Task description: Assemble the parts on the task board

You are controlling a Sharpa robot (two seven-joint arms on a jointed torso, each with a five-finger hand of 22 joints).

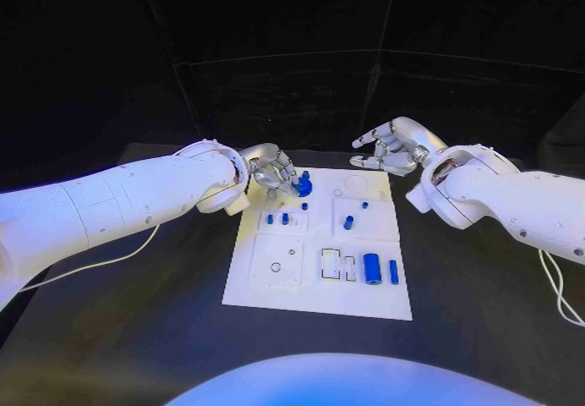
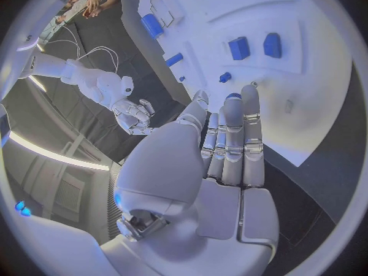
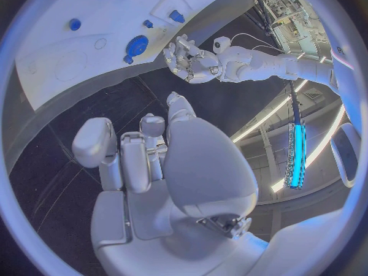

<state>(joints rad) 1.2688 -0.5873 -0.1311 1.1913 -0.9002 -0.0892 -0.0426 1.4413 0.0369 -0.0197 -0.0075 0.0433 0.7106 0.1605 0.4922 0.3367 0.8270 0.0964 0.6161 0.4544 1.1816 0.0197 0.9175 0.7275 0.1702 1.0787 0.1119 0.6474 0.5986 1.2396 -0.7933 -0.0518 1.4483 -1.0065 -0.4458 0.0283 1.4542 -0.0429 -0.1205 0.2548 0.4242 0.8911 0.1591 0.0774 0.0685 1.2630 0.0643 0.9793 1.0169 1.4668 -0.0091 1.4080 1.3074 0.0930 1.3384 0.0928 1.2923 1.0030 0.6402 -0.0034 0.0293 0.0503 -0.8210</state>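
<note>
Left hand (image 1: 273, 173) sits at the far left corner of the flat white rectangular task board (image 1: 275, 292), fingers close around or against a round blue disc-like part (image 1: 303, 186). Cannot tell whether it grips, pinches or merely touches the part; in the left wrist view the fingers (image 2: 233, 147) lie straight and together with nothing plainly between them.

Right hand (image 1: 392, 145) hovers above the far right corner of the board, fingers apart and partly curled, holding nothing.

Other small blue parts lie on the board: a large blue cylinder (image 1: 372, 269) and a slim blue bar (image 1: 394, 271) in the near right area, a short blue peg (image 1: 349, 222) mid-board, two small blue pieces (image 1: 278, 218) to its left.

Risks, as judged:
- If contact on the disc is light, it may slip or tip when lifted or pressed.
- Fingers pushing sideways could shift the board on the black worktop (image 1: 122, 321).
- Fingers may brush neighbouring pegs.

Hard to make out: contact between fingers and disc is masked by the hand; whether the disc is seated in its recess is unclear; the empty recesses are faint
</note>
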